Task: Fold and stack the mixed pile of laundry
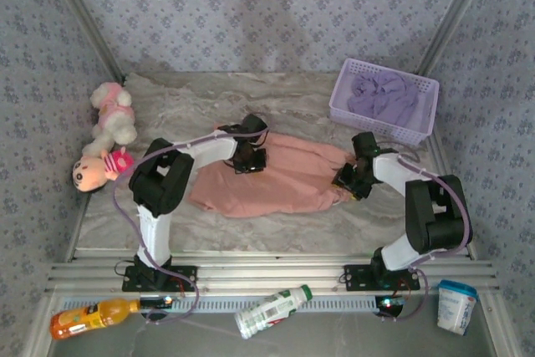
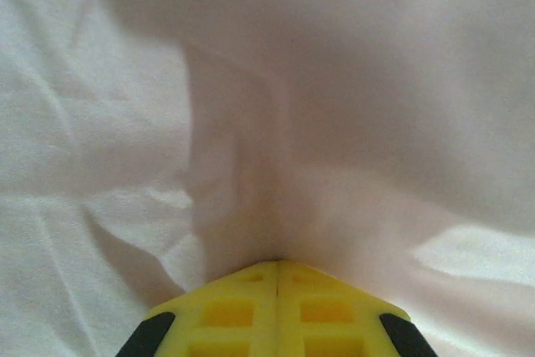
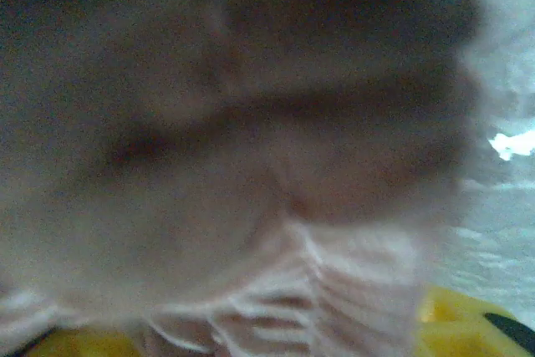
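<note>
**Mia:** What is the room like?

**Ben:** Three walls [image 1: 267, 6] stand around it, all gray-blue with little flowers. The surface [image 1: 167, 215] is pale gray stone with wavy lines. A metal rail [image 1: 267, 277] runs along its near edge.

**Mia:** Where are the clothes?

**Ben:** The pink shorts [image 1: 276, 181] lie spread out in the middle of the surface. The purple shirt [image 1: 384, 98] is bunched up inside the basket [image 1: 343, 110] at the back right corner.

**Mia:** What are the arms doing?

**Ben:** The left end effector [image 1: 249, 156] is on the shorts, just left of their middle. From the left wrist, its yellow fingers [image 2: 226, 311] are pressed together and pinch a fold of pink cloth. The right end effector [image 1: 349, 180] is at the right end of the shorts. From the right wrist, the gathered waistband [image 3: 292, 307] sits beside a yellow finger [image 3: 447, 323]. That picture is blurry, so I cannot tell if it squeezes.

**Mia:** Anything else?

**Ben:** Two plush toys [image 1: 113, 119] lie at the left edge. In front of the rail are an orange bottle [image 1: 92, 317], a white bottle [image 1: 272, 311] and a tub [image 1: 456, 305].
</note>
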